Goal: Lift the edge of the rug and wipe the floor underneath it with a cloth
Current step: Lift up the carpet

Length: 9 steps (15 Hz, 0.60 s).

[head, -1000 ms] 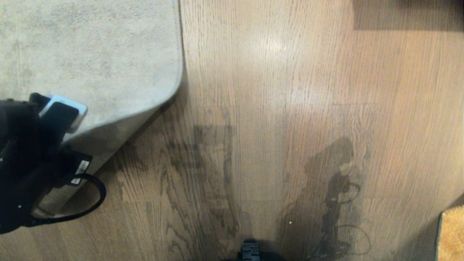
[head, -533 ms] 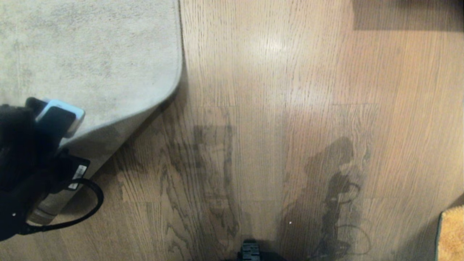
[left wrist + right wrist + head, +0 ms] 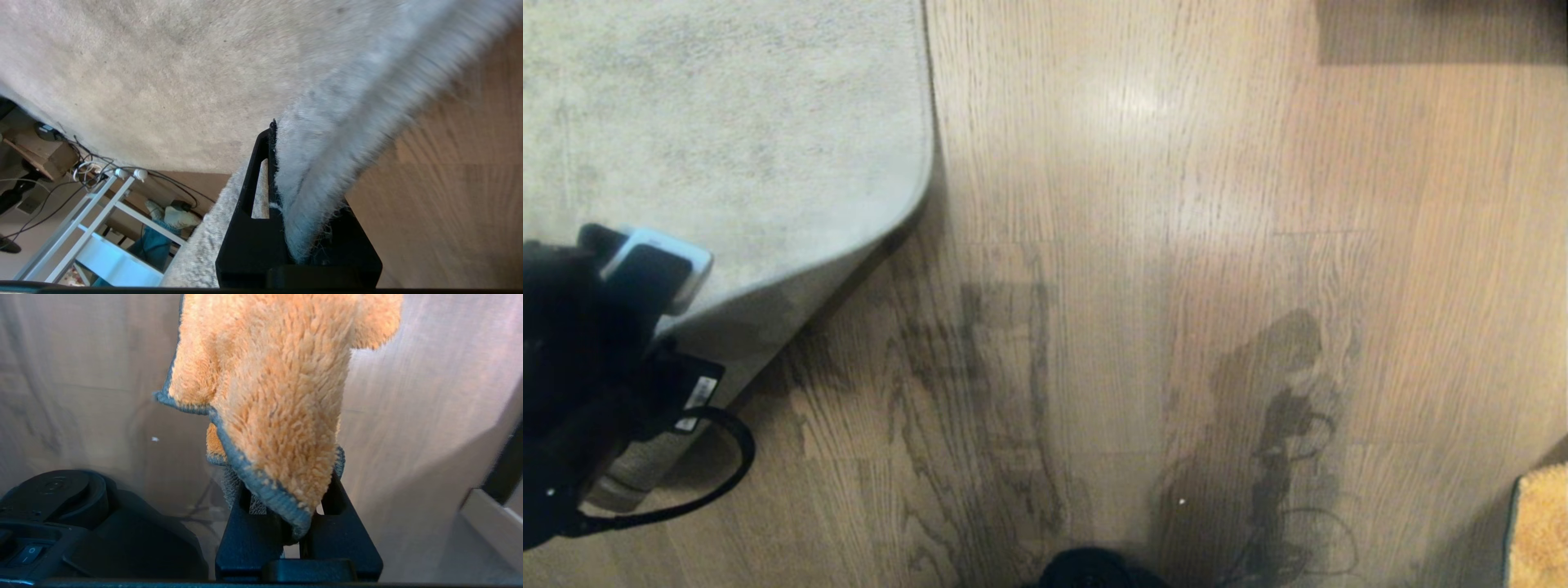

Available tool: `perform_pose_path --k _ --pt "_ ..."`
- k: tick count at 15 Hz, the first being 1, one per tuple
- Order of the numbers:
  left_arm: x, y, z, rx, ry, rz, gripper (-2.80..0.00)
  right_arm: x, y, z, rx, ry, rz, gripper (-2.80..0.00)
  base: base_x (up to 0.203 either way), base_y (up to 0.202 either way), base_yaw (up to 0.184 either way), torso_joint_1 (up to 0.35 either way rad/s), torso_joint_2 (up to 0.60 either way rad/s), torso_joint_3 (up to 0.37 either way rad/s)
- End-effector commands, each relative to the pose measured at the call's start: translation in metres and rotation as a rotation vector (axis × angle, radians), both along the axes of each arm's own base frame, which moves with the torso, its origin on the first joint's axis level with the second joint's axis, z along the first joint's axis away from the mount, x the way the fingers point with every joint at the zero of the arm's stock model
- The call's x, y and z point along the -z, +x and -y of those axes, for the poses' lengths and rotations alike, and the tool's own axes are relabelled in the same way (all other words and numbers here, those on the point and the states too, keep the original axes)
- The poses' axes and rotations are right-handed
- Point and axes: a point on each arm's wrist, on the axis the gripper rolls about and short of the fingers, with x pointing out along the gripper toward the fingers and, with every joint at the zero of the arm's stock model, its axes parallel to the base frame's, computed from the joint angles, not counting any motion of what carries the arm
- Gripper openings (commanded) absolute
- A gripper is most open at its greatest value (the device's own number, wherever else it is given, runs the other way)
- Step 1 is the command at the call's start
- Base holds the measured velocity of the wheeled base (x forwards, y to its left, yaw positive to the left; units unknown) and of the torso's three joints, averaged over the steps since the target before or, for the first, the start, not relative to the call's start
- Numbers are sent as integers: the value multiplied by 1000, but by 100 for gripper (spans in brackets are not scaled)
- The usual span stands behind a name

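The left hand (image 3: 294, 245) is clamped on the rug edge (image 3: 327, 163), holding the corner of the grey rug raised off the floor (image 3: 1143, 245), with pile pinched between its black fingers (image 3: 245, 228). In the head view the lifted rug edge (image 3: 792, 286) curls up from the floor, casting shadow on the planks beside it. The right hand (image 3: 298, 543) is closed on the cloth (image 3: 269, 396), whose orange fluff and grey-green trim hang above the floor (image 3: 81, 375), well apart from the rug edge.
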Motion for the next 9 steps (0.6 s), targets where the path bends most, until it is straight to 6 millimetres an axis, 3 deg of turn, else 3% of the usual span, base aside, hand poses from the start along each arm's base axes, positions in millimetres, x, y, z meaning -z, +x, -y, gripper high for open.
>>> perform_pose_path --k 1,9 --pt "0 0 0 -5 3 0 -280 0 0 0 -1 -1 -1 -280 2 166 -3 -2 2 2" --pt "1 1 -1 -10 4 -5 -280 0 0 0 -1 -1 -1 -280 0 194 -2 4 2 1"
